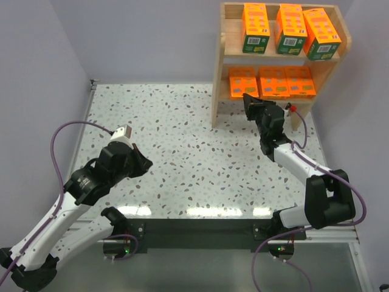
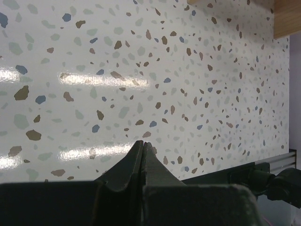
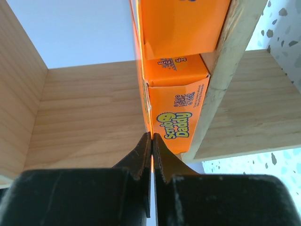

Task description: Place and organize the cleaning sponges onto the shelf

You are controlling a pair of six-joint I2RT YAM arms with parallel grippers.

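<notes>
Cleaning sponges [image 1: 273, 82] fill the shelf [image 1: 219, 73] at the top view's upper right, three per tier; left wrist view, left jaws closed empty above the table [image 2: 141, 56]; right wrist view, right jaws closed at an orange pack's [image 3: 178, 117] edge.

Bright, even overhead light with soft shadows. White glare streaks cross the glossy speckled terrazzo bench [image 1: 182, 158] toward 6 o'clock. The black left tool [image 2: 143, 147] and black right tool [image 3: 151, 139] look slightly soft close-up.
</notes>
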